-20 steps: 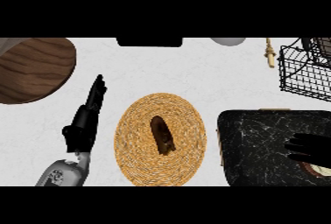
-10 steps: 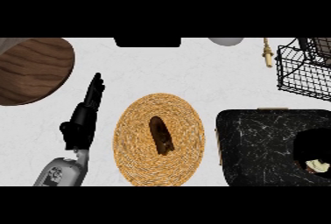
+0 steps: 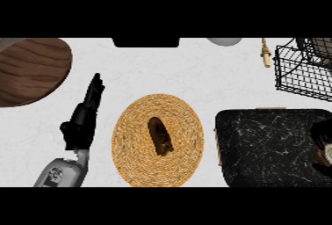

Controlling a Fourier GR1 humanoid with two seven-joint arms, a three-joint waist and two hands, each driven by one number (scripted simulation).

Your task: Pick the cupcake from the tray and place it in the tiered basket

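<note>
Black marble-veined tray (image 3: 272, 149), at the table's near right corner: carried the cupcake (image 3: 326, 156), of which only a sliver of dark brown wrapper and pale top showed at the view's right margin. Right robot hand (image 3: 320, 134), dark fingers curled over the cupcake at that same margin; whether they had closed on it could not be told, since most of the hand lay out of view.

Step in hand, by judgement: the grasp on the cupcake, lift not yet made. The next move would call for raising it clear of the tray and carrying it toward the far right corner, high enough to pass over the wire rim.

Black wire tiered basket (image 3: 301, 70), far right corner of the table: a dark rounded form showed in its upper part, unidentifiable.

Woven straw mat (image 3: 157, 139), near centre of the table: bore one dark brown oblong item (image 3: 160, 136), kind not determinable.

Flat round wooden board, far left corner, cut by the view's edge.

Left robot hand (image 3: 83, 116), left of the mat: open, fingers straight and pointing away, resting, holding nothing.
</note>
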